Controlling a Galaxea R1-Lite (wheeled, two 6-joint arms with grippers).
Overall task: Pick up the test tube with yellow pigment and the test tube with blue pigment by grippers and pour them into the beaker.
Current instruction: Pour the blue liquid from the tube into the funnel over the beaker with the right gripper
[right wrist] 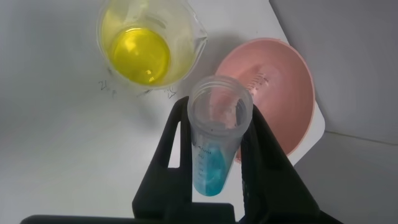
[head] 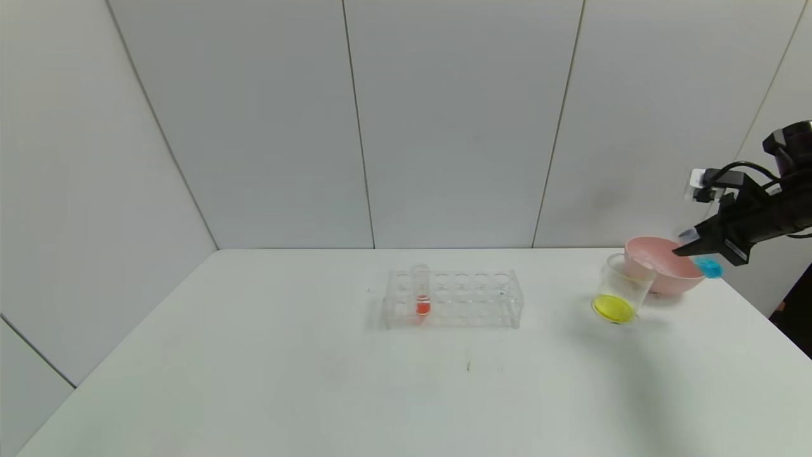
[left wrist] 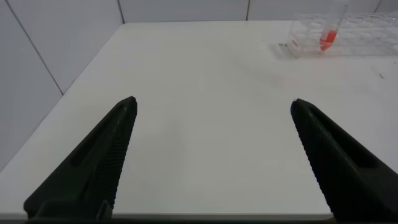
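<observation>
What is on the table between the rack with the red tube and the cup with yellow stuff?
Nothing. In the head view, only bare white table lies between the rack and the beaker.

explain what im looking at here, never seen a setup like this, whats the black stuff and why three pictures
This is a two-armed robot working at a white table. One picture comes from a camera on its head, looking down at the table; the other two come from cameras on its wrists.

The black prongs are its grippers. The left gripper hangs open over bare table, idle. The right gripper, at the table's right end, is shut on the test tube with blue pigment, holding it tilted above the pink bowl.

In front of that bowl stands the beaker with yellow liquid at its bottom. Mid-table is a clear rack holding a tube with red-orange liquid.
</observation>
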